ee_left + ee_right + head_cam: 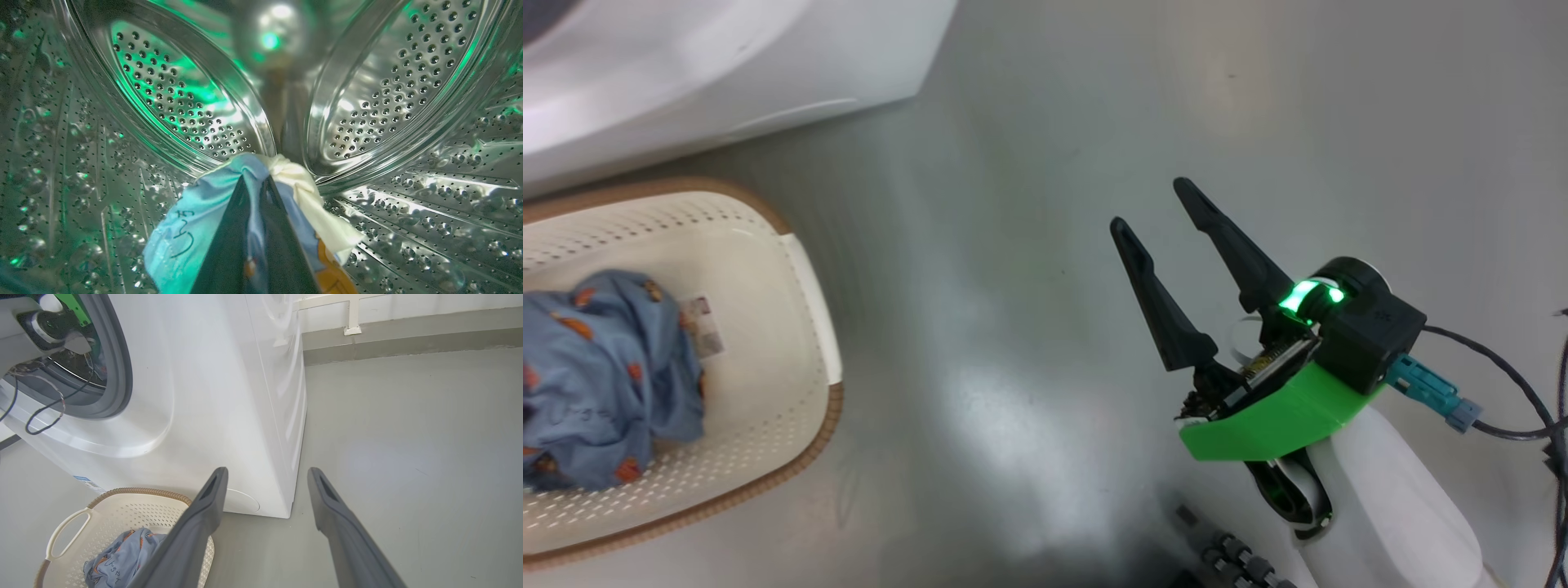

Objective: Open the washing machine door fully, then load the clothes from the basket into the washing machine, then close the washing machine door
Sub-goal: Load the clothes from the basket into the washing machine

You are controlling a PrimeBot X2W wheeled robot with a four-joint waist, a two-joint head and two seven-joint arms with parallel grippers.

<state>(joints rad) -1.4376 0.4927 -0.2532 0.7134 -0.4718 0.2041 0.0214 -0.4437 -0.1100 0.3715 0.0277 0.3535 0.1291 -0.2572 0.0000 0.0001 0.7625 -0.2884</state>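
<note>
My left gripper (256,179) is inside the washing machine's steel perforated drum (175,106), shut on a light blue and cream garment (192,228) that bunches around its fingertips. In the right wrist view the left arm (41,330) reaches through the grey gasket (118,367) of the white washing machine (212,396). The cream basket (800,269) stands on the floor before the machine, and light blue clothes with orange prints (605,376) lie in it. Over bare floor to the basket's right, my right gripper (1150,204) stands open and holds nothing. The washing machine door is out of view.
Grey floor (1029,245) spreads to the right of the machine and basket. A wall with a pale skirting (408,330) runs behind. Cables (1503,367) trail from my right wrist. A round filter cover (241,501) sits low on the machine's front.
</note>
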